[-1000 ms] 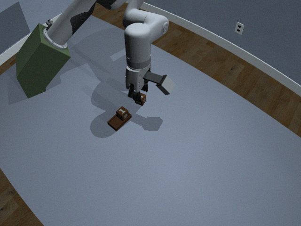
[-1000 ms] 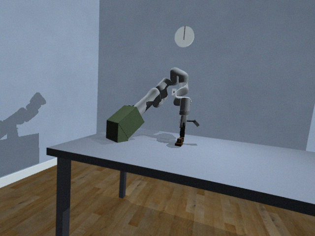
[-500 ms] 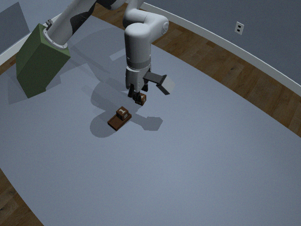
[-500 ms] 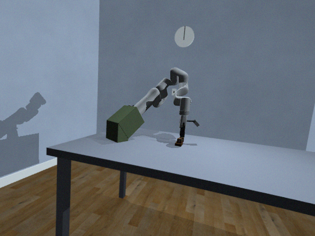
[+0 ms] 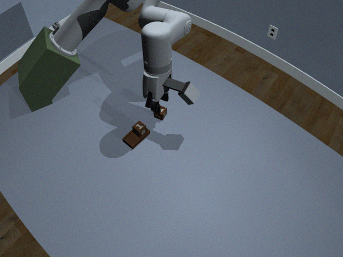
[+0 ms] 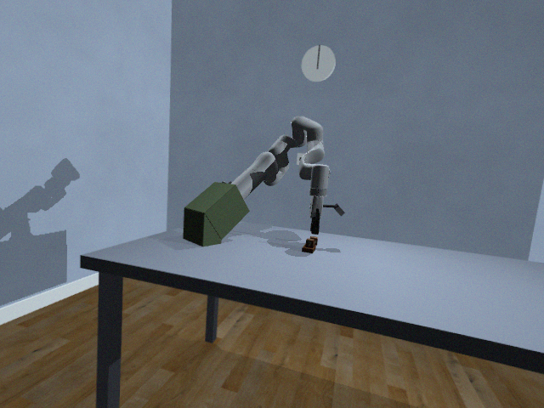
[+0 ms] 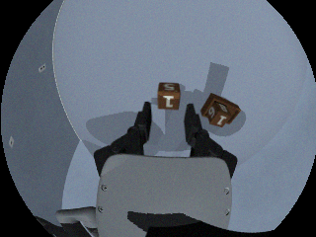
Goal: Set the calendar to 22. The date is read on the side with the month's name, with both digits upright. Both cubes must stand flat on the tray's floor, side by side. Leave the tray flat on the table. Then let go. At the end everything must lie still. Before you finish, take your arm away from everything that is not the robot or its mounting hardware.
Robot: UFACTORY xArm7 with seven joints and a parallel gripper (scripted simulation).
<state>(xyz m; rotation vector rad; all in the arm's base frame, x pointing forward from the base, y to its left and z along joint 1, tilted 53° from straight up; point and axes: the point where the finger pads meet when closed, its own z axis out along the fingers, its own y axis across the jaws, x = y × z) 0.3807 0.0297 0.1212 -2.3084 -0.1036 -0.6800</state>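
Brown cubes lie apart on a pale table (image 5: 210,176) (image 6: 351,272), one cube (image 5: 139,128) (image 6: 309,243) (image 7: 217,117) in the tray (image 5: 133,142) (image 6: 308,249) (image 7: 232,107), the other cube (image 5: 160,113) (image 7: 169,96) outside it, beneath a gripper (image 5: 157,101) (image 6: 314,232) (image 7: 168,111) whose fingers stand parted, holding neither

The claw (image 5: 157,103) (image 6: 314,232) (image 7: 168,111) now stands a little higher above the surface (image 5: 221,179) (image 6: 373,280) (image 7: 118,59) than in the earlier pictures. In the exterior view, its dark fingertips used to reach down to the loose cube (image 5: 159,113) (image 6: 314,240) (image 7: 169,96); now a narrow strip shows between them. The wrist (image 5: 157,59) (image 6: 319,179) rises with it, slightly. From the top, the rounded arm shadow (image 5: 113,146) spreads slightly farther left across the surface.
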